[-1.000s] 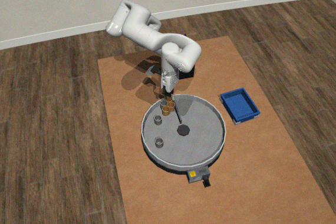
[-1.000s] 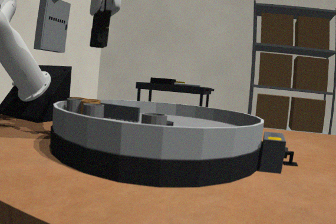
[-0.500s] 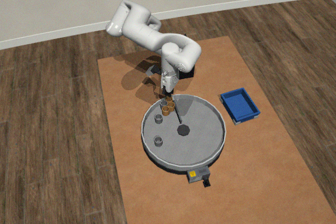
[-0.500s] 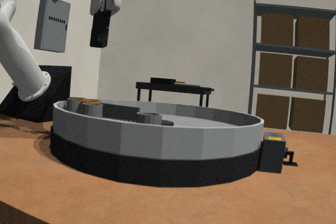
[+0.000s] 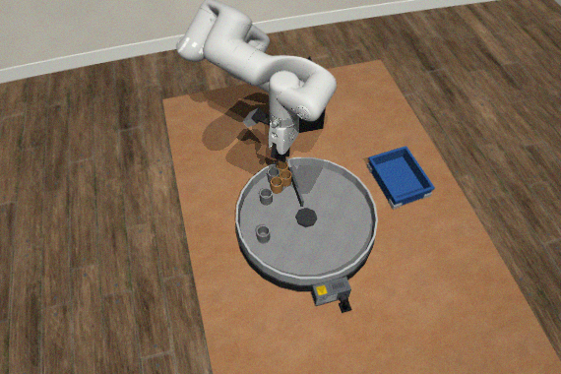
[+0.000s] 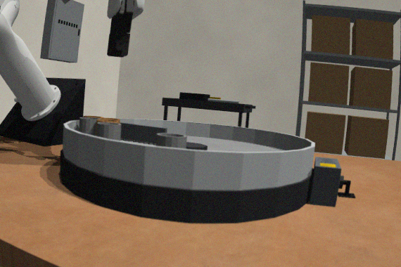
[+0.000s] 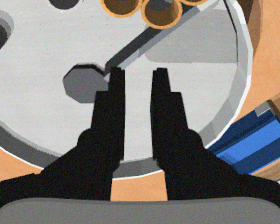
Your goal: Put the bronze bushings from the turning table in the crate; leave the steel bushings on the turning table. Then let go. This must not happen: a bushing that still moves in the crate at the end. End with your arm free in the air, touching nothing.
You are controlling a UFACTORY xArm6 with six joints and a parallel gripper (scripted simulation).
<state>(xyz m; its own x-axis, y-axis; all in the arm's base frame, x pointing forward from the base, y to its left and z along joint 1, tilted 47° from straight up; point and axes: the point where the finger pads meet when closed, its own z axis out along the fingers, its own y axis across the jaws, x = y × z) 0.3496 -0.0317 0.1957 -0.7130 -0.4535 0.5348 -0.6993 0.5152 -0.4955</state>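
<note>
The gray box [image 5: 332, 292] [image 6: 327, 185] at the turning table's rim has a yellow label [image 5: 321, 290] [image 6: 328, 165]; in the top view a dark mark shows on it, too small to read. The turning table [image 5: 340, 248] [image 6: 218, 170] [image 7: 41, 100] stands on the orange-brown counter [image 5: 394, 273] [image 6: 176, 240] [image 7: 271, 60].

Three bronze bushings [image 5: 277, 189] [image 6: 108, 120] [image 7: 162, 26] stand upright in a tight group on it, near the rim at its upper left in the top view. A steel bushing [image 5: 273, 173] is close against them; two more steel ones stand lower, apart from the group. A dark bar [image 5: 296, 188] [image 6: 144, 131] [image 7: 131, 49] runs from beside the bronze group towards the dark hub [image 5: 306, 218] [image 6: 196, 146] [image 7: 84, 86], lying between the bushings and the blue crate [image 5: 401, 176] [image 7: 263, 142] at the right of the frame. The crate holds no bushings.

The gripper [image 5: 280, 156] [image 6: 117, 55] [image 7: 138, 87] hangs above the turning table, its fingers a little apart and nothing between them. In the exterior view, a shelf unit [image 6: 300, 72] with brown boxes stands at the right, a workbench [image 6: 207, 104] at the center and a gray wall cabinet [image 6: 65, 40] at the upper left.
</note>
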